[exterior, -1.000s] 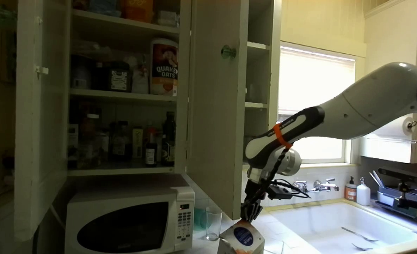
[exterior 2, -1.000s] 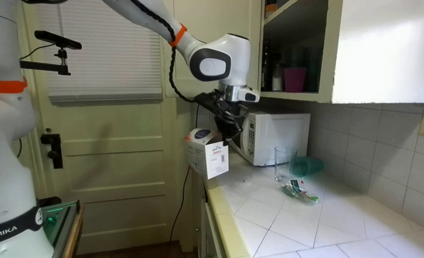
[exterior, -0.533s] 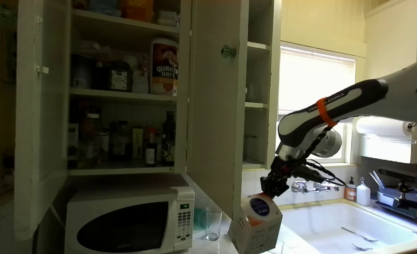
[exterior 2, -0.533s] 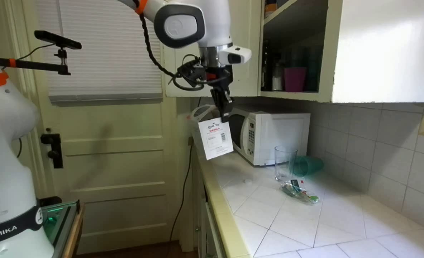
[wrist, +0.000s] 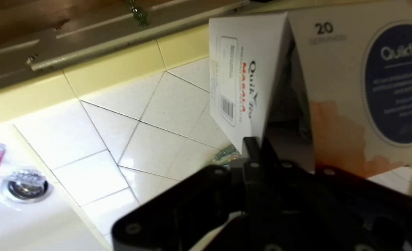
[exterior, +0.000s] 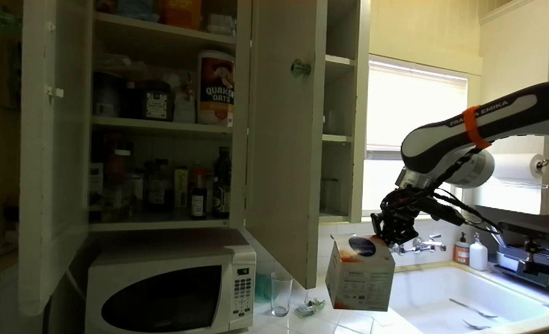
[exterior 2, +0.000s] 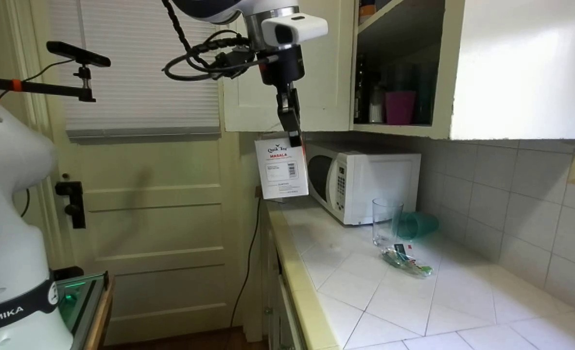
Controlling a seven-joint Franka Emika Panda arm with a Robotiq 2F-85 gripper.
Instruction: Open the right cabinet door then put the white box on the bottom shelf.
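The white box (exterior: 360, 278) hangs from my gripper (exterior: 388, 239), which is shut on its upper edge. In an exterior view the box (exterior 2: 283, 167) hangs nearly upright above the counter's front edge. In the wrist view the fingertips (wrist: 258, 143) pinch one printed side of the box (wrist: 240, 69), beside a dark gap in its top. The right cabinet door (exterior: 281, 139) (exterior 2: 323, 92) stands swung open; it also shows behind the arm. The bottom shelf (exterior: 333, 218) holds glasses; in an exterior view a pink cup stands on this shelf (exterior 2: 393, 130). The box is below shelf height, right of the door.
The microwave (exterior: 172, 287) stands under the cabinet. A clear glass (exterior: 281, 294), a teal tumbler (exterior 2: 417, 225) and a plastic packet (exterior 2: 406, 261) lie or stand on the tiled counter. The sink (exterior: 441, 297) with forks is at the right. The left door (exterior: 56, 153) is also open.
My gripper and the box have moved right and up, away from the door's lower edge. The box has swung from tilted to nearly upright. The door has not moved.
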